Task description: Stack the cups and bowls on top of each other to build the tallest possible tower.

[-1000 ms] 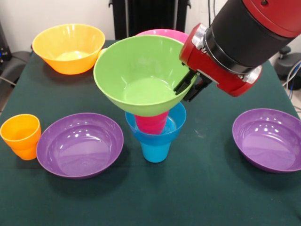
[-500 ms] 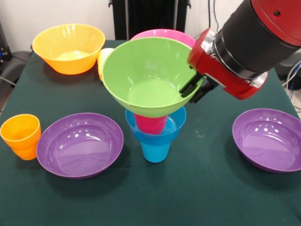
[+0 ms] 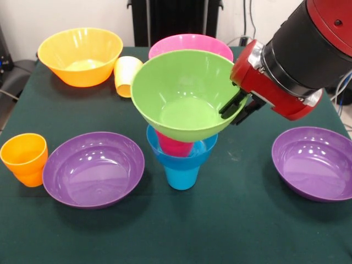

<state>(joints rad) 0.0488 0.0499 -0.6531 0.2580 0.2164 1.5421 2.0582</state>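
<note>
Nearest, on the dark green cloth-covered table (image 3: 236,231): two wide shallow glossy purple plastic bowls, one at front left (image 3: 93,168), one at front right (image 3: 313,163), well apart; a small glossy orange plastic cup (image 3: 24,159) upright just beside the left purple bowl, at the table's left edge.

Centre, between the purple bowls: the tower; a small blue plastic cup (image 3: 182,176) standing mouth-up on the table; a small blue plastic bowl (image 3: 204,150) seated on it; a pink plastic cup (image 3: 174,147) standing in that bowl; a medium lime green plastic bowl (image 3: 187,93) on top, tilted with its mouth facing forward and shifted toward the right of the stack.

Right of the green bowl: the red and black arm's gripper (image 3: 238,107); its dark fingers are clamped on the green bowl's right rim, one inside, one outside.

Further back: a small yellow plastic cup (image 3: 126,76) lying on its side; behind the green bowl, a large pink plastic bowl (image 3: 190,43), partly hidden; at far left, a large deep orange-yellow plastic bowl (image 3: 80,56), upright.
</note>
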